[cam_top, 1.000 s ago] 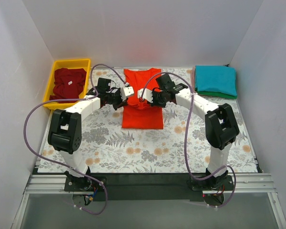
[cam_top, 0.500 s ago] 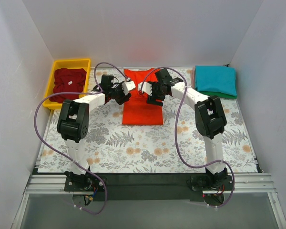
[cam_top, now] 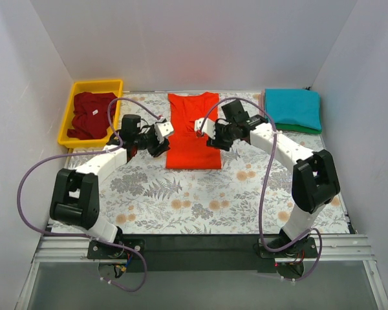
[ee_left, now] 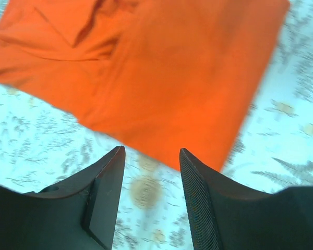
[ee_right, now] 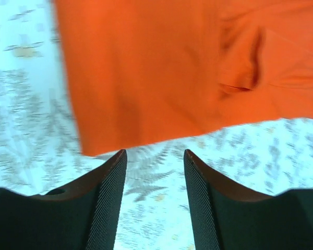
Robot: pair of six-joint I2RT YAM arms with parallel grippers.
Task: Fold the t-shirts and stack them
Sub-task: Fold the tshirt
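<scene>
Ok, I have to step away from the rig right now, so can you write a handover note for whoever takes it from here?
Left gripper: open, empty, beside the left edge of the orange-red shirt.
Right gripper: open, empty, beside its right edge.
Done: teal shirt is folded and stacked on the green shirt, far right. The orange-red shirt has its sides folded in and lies as a long strip mid-table.
Left: fold the orange-red shirt short and stack it. Then fold and stack the maroon shirt, which lies crumpled in the yellow bin.
</scene>
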